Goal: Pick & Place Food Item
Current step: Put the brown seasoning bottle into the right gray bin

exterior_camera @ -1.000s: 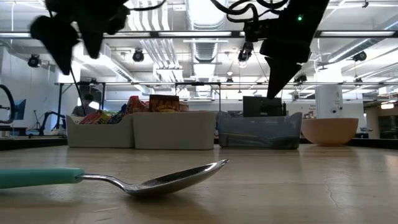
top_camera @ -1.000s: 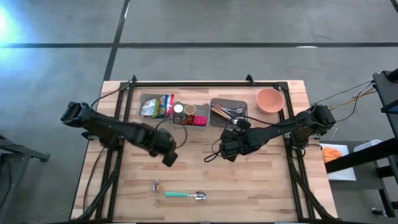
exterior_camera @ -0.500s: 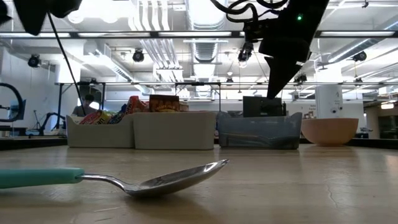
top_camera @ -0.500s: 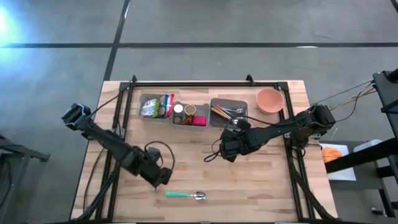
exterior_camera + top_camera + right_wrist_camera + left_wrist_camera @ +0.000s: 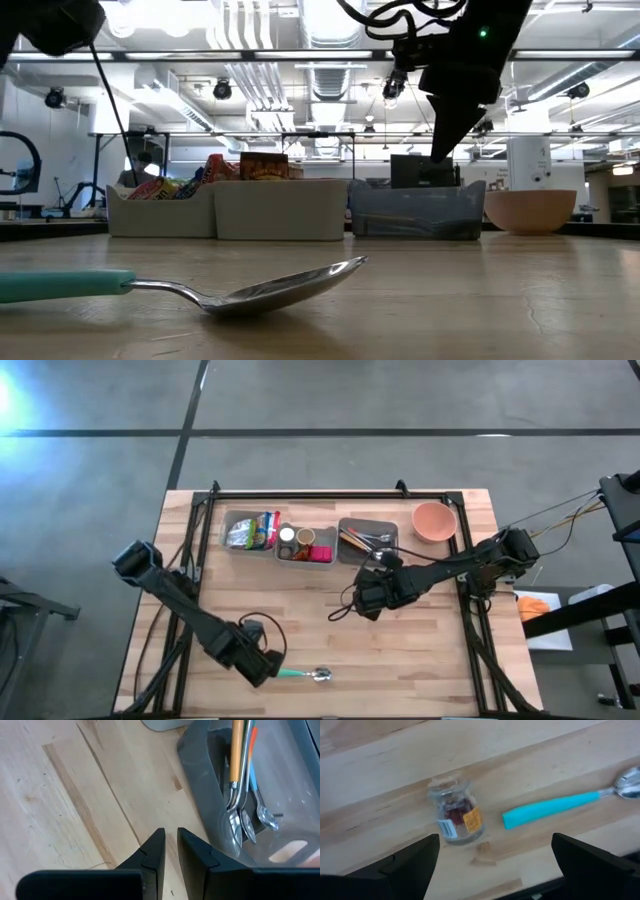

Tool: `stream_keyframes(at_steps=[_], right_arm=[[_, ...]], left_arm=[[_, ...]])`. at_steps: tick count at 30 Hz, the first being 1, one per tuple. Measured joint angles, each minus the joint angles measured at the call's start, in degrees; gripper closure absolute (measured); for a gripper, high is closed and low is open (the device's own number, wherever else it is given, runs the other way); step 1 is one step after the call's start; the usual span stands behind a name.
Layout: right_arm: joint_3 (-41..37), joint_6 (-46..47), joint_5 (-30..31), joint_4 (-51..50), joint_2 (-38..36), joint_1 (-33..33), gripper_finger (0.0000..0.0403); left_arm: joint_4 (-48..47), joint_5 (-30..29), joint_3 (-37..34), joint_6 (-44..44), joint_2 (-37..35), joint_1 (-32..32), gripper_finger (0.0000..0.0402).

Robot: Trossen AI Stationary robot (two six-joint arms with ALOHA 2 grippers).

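A small glass jar (image 5: 456,816) with red contents and a white and yellow label lies on its side on the wooden table. A teal-handled spoon (image 5: 550,809) lies beside it, near the front edge (image 5: 300,674). My left gripper (image 5: 495,865) hangs open above the jar, pointing down, one finger on each side and clear of it. In the high view the gripper (image 5: 255,665) hides the jar. My right gripper (image 5: 167,845) is shut and holds nothing. It hovers over the table's middle (image 5: 365,600), beside the grey cutlery tray (image 5: 200,795).
Along the far edge stand a bin of snack packets (image 5: 250,530), a bin with small containers (image 5: 305,543), the grey cutlery tray (image 5: 367,538) and a pink bowl (image 5: 434,521). Bare wood lies between the bins and the spoon.
My left gripper has swung from the table's middle left toward the near edge and gone down. It has rolled about its own axis and now hangs over the jar beside the spoon's handle. The jar and spoon have not moved.
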Motion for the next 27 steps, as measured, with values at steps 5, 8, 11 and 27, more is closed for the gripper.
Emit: stream_keyframes(at_steps=[5, 8, 11, 27], right_arm=[[-0.62, -2.56, 0.12, 2.07, 0.00, 0.00, 0.0356], [-0.98, -4.17, 0.16, 2.63, 0.00, 0.00, 0.0356], [-1.46, -5.29, 0.16, 3.71, 0.00, 0.00, 0.0356], [-1.71, -5.78, 0.25, 4.77, 0.00, 0.00, 0.0356]], left_arm=[[0.64, 0.59, 0.00, -1.04, 2.07, 0.00, 0.0011], [0.65, 1.63, -0.04, -2.07, 3.40, -0.07, 0.0011], [0.75, 1.73, -0.04, -2.99, 4.82, -0.13, 0.0011], [2.56, 2.64, -3.71, -3.21, 6.59, -0.72, 0.0011]])
